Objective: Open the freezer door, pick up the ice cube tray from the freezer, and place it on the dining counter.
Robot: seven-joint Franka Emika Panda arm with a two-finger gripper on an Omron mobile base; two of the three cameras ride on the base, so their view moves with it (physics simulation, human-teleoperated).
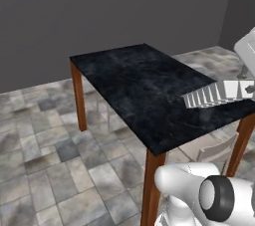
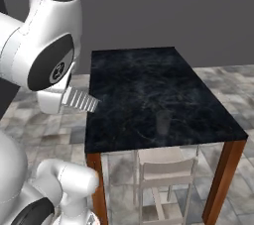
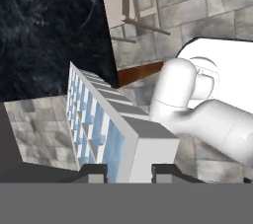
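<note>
Hand (image 3: 128, 172) pinching the ice cube tray (image 3: 106, 127) by one short end, so the rest juts out free over the near edge of the dining worktop (image 1: 144, 90) (chair (image 2: 166, 172) tucked beneath). Held clear above, not yet set down.
</note>
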